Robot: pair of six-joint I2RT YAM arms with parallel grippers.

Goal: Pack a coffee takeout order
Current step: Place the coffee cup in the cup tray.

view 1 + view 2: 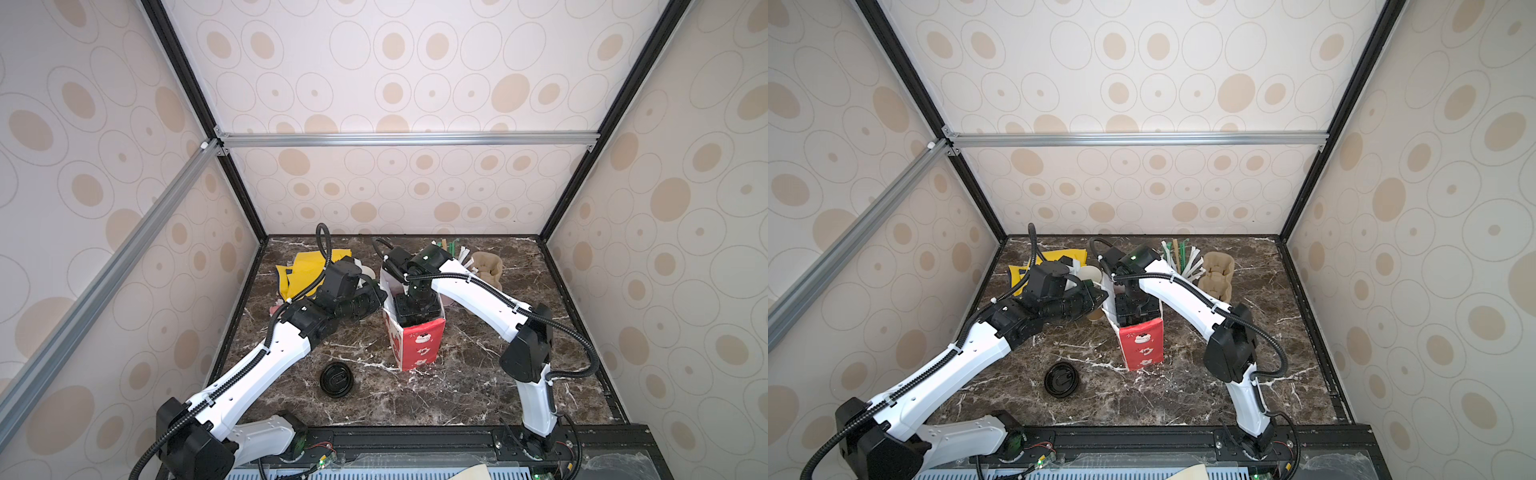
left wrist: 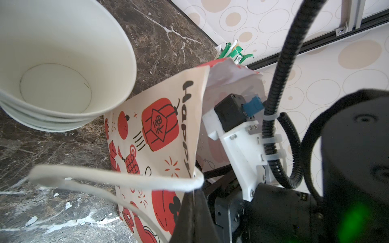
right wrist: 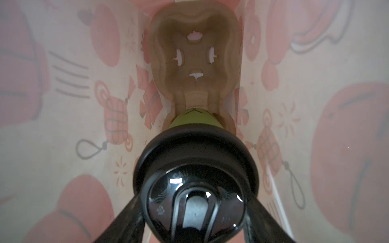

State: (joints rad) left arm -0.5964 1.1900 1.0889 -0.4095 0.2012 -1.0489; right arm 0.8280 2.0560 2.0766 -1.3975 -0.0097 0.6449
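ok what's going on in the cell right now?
Left tool is shut on the rim of the printed paper bag, by its rope handle, apparently holding it open. Right tool is down inside the bag, gripping the lidded green cup over the pulp cup tray on the bag's floor. Can't tell whether the cup is seated. The yellow napkin lies on the table, not yet packed.

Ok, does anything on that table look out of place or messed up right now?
A round black plastic lid lies alone on the dark marble table, apart from any cup. The red-and-white printed paper bag has a crumpled top edge, seen in the left wrist view. No spill shows.
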